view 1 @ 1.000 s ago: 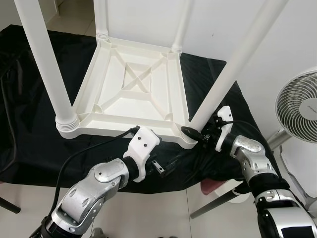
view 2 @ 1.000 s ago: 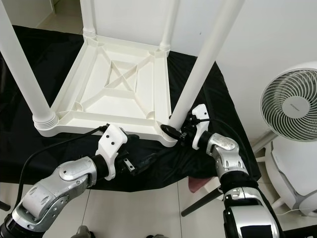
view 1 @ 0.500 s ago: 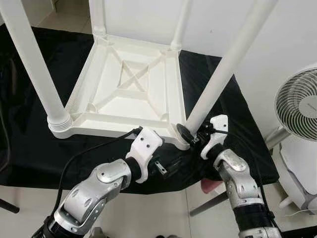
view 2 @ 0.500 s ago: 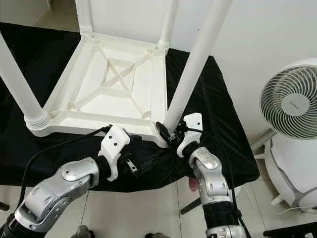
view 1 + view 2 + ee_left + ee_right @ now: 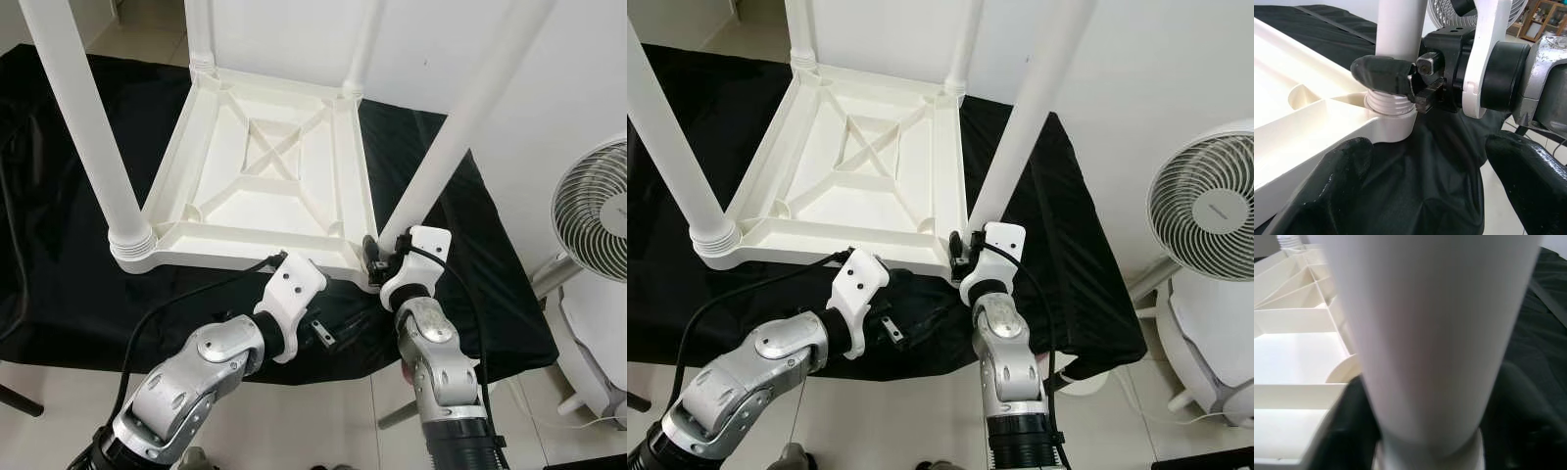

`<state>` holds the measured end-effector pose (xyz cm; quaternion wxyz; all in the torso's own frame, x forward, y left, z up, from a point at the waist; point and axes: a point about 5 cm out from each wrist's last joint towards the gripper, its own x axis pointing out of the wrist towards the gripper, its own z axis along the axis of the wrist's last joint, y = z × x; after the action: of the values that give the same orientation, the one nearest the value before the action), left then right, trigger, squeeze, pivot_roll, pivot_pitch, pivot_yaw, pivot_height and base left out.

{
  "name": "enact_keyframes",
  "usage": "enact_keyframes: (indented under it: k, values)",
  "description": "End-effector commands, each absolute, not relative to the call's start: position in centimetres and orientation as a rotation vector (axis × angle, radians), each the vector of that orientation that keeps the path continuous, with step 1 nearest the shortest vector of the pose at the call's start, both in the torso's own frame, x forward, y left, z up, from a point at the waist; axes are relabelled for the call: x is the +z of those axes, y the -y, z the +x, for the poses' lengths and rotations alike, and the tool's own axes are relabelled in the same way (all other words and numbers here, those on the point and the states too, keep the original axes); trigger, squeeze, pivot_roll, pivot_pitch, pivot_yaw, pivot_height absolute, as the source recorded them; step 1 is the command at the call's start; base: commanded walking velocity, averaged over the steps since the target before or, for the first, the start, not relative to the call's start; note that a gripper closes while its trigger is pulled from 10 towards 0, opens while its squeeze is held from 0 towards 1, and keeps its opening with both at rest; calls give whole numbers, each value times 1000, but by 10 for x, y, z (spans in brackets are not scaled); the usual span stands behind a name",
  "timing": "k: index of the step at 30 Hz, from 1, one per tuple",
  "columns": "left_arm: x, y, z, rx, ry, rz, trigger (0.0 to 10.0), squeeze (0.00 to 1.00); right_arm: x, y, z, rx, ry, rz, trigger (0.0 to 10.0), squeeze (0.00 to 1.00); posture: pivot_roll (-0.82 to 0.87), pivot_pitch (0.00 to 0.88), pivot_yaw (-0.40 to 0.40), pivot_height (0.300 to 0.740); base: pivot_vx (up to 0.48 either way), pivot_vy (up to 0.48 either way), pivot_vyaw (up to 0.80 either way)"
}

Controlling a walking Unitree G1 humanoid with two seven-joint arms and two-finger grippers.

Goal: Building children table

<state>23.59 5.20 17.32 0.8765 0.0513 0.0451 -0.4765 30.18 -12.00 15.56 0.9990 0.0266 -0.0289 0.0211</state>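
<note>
Overturned children's table [image 5: 269, 186] lying top-down on the black-draped desk [image 5: 59, 294], all four legs standing in their corner sockets. Note the near right leg [image 5: 441, 157]: your right gripper [image 5: 374, 262] is clamped around its base, one black finger [image 5: 1382, 72] pressed against the white tube just above the threaded collar [image 5: 1391, 104]. In the right wrist view the leg passes straight between the two fingers, confirming the grasp.

Your left gripper [image 5: 315, 331] sits just below the table's near edge, beside the same corner, with fingers spread apart and holding nothing; its two pads frame the black cloth in the left wrist view.

Progress, as a judgement: assembly appears nearly complete. Three legs look seated, the near left one [image 5: 88, 127] showing its ribbed collar flush on the frame. What probably remains is tightening the near right leg fully, since thread ridges are exposed above its socket, then turning the table upright.

Hard to make out: the tops of all four legs are cut off by the frame edge, so you cannot check their feet. The far sockets are too small to judge for tightness. A white fan [image 5: 1205, 211] stands off to the right of the desk, partly cropped.
</note>
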Motion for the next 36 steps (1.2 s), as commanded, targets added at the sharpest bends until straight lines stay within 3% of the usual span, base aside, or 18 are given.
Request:
enact_keyframes:
  k: [1,10,11,25,34,35,36]
  values:
    - [171,-47,233,-1068,-101,108,10000,0,149,122,297,68,29,104,10000,1000,62,95,-157,740,0,0,0]
    - [171,-47,235,-1062,-97,111,10000,0,165,129,301,334,98,51,10000,1000,68,91,-157,740,0,0,0]
    - [171,-48,235,-1059,-95,111,10000,0,165,136,303,384,103,26,10000,0,69,90,-153,740,0,0,0]
    - [176,-52,240,-1042,-83,118,10000,0,148,162,319,761,30,-111,10000,0,91,97,-122,740,0,0,0]
    - [178,-53,240,-1035,-80,115,10000,0,143,163,336,806,17,-142,10000,0,103,111,-114,740,0,0,0]
    - [178,-53,240,-1035,-80,114,10000,0,142,163,337,807,17,-147,9451,0,103,111,-114,740,0,0,0]
    - [178,-53,240,-1034,-81,114,10000,0,140,163,339,799,12,-164,5725,0,104,114,-111,740,0,0,0]
